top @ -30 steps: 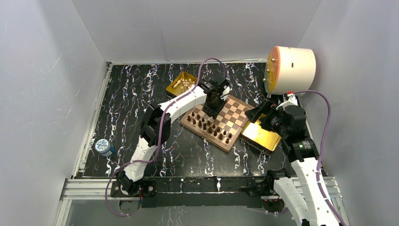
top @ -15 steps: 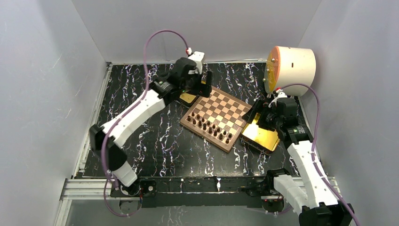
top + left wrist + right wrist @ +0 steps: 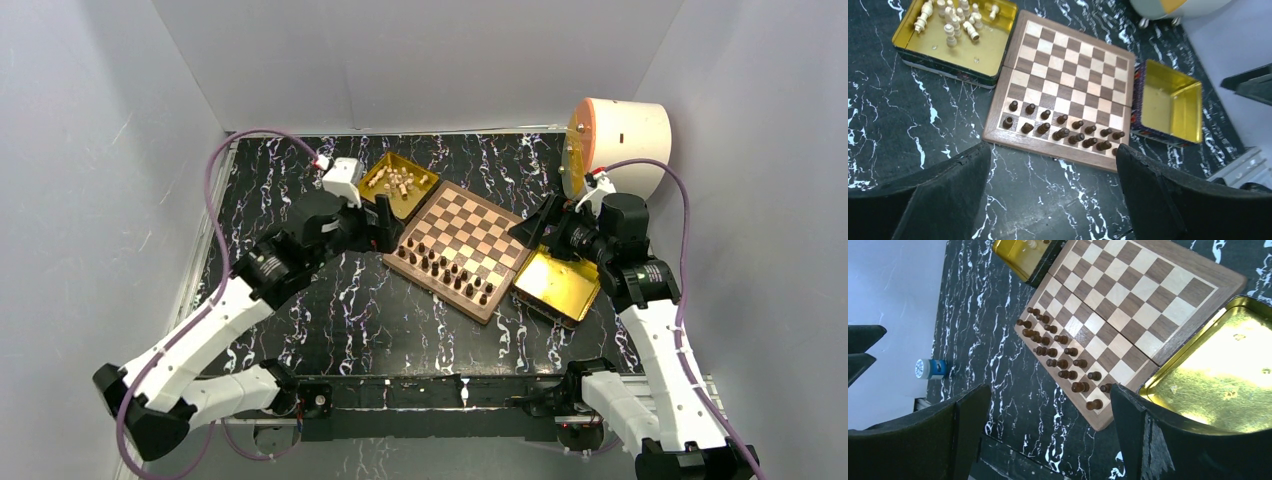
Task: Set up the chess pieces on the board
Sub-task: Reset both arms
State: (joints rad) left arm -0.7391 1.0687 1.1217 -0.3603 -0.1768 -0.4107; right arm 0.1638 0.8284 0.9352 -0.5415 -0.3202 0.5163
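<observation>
The left tool [image 3: 1052,150] hangs above the black marbled desk [image 3: 270,180] with its two dark fingers spread wide and nothing between them. Just ahead of its fingertips lies the board [image 3: 1078,70], set at a slant. The dark brown chess pieces [image 3: 1063,132] stand upright in two rows along the board edge nearest this tool, and the squares beyond them are bare. Ahead and to the left of the tool a gold tray [image 3: 973,55] sits against the board's far corner. It holds the pale cream chess pieces [image 3: 955,25] in a loose heap, some lying on their sides. Ahead and to the right, a second gold tray [image 3: 1168,105] rests against the board's side.

The right tool [image 3: 1048,390] is also spread wide and grips nothing. It hovers over the desk, with the board ahead of it and that second gold tray right of its fingers. The dark rows run along the board edge to the tool's left side, and farther left a small blue-capped jar [image 3: 928,369] stands on the desk. A cream and orange cylinder [image 3: 620,145] sits beyond the right tool.
</observation>
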